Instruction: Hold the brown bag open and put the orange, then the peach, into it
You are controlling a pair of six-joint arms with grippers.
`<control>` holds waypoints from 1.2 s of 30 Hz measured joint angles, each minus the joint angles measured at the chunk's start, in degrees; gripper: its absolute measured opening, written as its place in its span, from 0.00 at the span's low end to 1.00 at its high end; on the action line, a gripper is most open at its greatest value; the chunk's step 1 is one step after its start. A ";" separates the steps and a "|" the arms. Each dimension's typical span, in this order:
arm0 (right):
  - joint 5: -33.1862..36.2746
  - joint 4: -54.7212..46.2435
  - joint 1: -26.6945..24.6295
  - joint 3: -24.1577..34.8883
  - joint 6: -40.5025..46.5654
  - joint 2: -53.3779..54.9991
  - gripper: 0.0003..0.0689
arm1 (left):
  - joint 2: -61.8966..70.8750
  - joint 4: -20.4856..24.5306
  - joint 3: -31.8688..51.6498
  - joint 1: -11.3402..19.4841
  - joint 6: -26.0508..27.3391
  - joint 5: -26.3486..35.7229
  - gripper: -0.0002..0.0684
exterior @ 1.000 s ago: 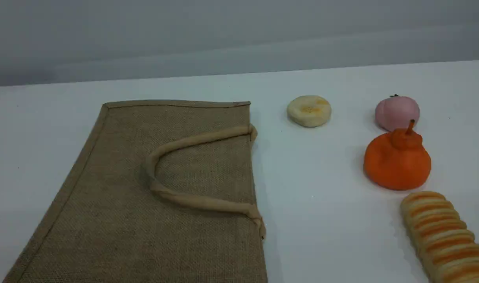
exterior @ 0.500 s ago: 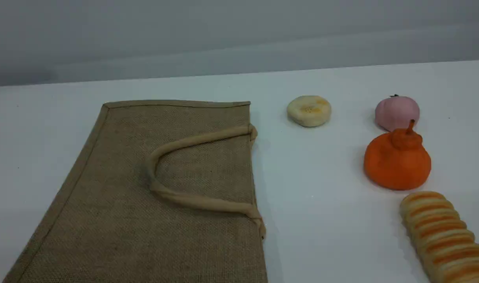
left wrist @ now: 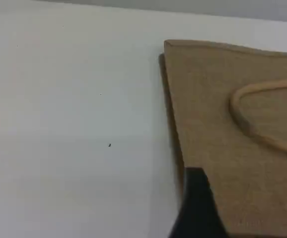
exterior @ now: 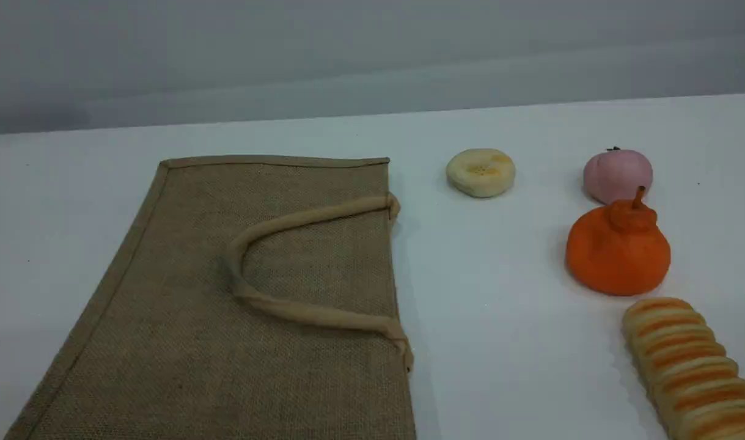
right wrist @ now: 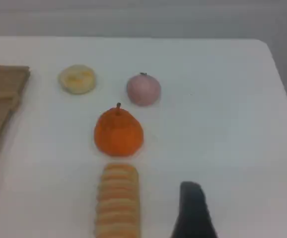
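While both end effectors gape empty, the orange [right wrist: 118, 133] sits ahead-left of the right end effector [right wrist: 192, 210].

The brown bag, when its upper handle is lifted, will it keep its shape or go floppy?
Probably floppy: the brown bag lies flat, its woven cloth following the table. The upper handle is a soft padded loop, so it may bend first. The mouth likely sags shut unless held.

A bare test setup, more lab than home: a plain white table [exterior: 506, 366] against a blank grey wall [exterior: 372, 55], with soft toy foods laid out.
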 joint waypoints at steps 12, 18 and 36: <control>-11.24 12.60 0.00 -1.70 -8.43 10.48 0.62 | 15.23 0.01 -7.04 0.00 1.65 -16.54 0.65; -24.86 16.52 0.00 -1.70 -13.86 21.72 0.62 | 30.79 -0.10 -12.92 0.00 3.83 -19.86 0.65; -43.43 30.53 0.00 -1.83 -19.90 55.21 0.62 | 69.45 -8.19 -18.12 0.00 4.76 -28.72 0.65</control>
